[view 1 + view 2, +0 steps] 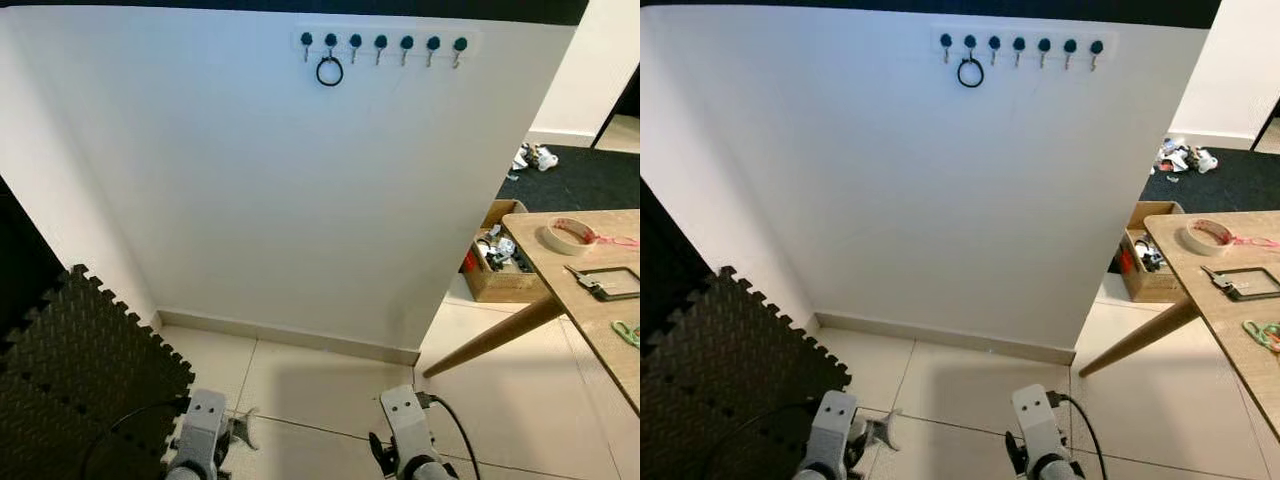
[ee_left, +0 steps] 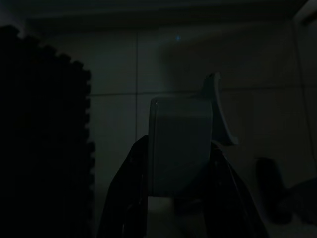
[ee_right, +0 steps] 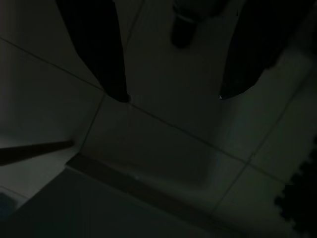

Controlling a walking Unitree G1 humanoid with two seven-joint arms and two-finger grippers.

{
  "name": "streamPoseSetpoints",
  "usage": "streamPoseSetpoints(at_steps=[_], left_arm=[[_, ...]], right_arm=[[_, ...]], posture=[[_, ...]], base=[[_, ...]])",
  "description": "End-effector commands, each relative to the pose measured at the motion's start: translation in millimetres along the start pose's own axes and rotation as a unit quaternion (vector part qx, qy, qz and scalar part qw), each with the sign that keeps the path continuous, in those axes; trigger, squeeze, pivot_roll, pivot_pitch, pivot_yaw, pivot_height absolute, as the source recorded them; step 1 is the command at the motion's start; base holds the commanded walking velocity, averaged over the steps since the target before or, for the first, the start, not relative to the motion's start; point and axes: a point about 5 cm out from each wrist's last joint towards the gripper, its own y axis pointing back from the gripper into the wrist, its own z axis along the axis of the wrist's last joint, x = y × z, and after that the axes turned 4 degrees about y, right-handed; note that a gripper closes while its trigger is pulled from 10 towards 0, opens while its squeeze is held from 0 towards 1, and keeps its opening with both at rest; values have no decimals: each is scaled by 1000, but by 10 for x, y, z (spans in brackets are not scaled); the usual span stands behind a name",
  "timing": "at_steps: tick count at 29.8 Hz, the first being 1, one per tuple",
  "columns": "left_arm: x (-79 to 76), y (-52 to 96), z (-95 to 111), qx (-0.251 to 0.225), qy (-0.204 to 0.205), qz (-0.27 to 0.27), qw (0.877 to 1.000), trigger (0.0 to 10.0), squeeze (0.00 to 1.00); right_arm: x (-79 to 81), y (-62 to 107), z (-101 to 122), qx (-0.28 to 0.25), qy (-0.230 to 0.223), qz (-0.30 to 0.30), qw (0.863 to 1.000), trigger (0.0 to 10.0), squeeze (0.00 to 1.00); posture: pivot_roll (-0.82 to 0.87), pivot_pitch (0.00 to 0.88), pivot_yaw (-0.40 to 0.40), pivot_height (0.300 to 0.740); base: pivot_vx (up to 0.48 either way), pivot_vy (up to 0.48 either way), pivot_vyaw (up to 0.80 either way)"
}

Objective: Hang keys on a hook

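High on the white wall is a white rack [image 1: 382, 42] with a row of several dark-knobbed hooks. A black ring [image 1: 329, 71] hangs from the second hook from the left. I cannot make out any keys on it. Both arms hang low by the floor, far below the rack: left arm [image 1: 203, 432], right arm [image 1: 405, 430]. In the dark right wrist view my right gripper [image 3: 173, 96] is open over bare floor tiles. In the dark left wrist view, a pale flat shape [image 2: 181, 144] stands at my left gripper [image 2: 179, 163].
A wooden table [image 1: 585, 300] juts in at the right, carrying a tape roll [image 1: 568, 235], a black frame [image 1: 612, 282] and small tools. An open box [image 1: 500, 262] of clutter sits behind it. Black foam mats [image 1: 80, 370] cover the floor at the left. Tiles lie before the wall.
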Motion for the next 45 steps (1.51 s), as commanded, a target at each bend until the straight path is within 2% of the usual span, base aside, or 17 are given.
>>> streamPoseSetpoints(at_steps=[1, 45], left_arm=[[-38, -7, 22, -9, -3, -7, 1000, 10000, 0], [-32, 0, 38, -23, -6, -1, 1000, 10000, 0]], right_arm=[[-15, 35, -91, 16, -3, -3, 1000, 10000, 0], [3, 35, -77, 8, -2, 0, 1000, 10000, 0]], posture=[[32, 58, 11, 740], [35, 66, 17, 740]], base=[[0, 0, -800], [0, 0, -800]])
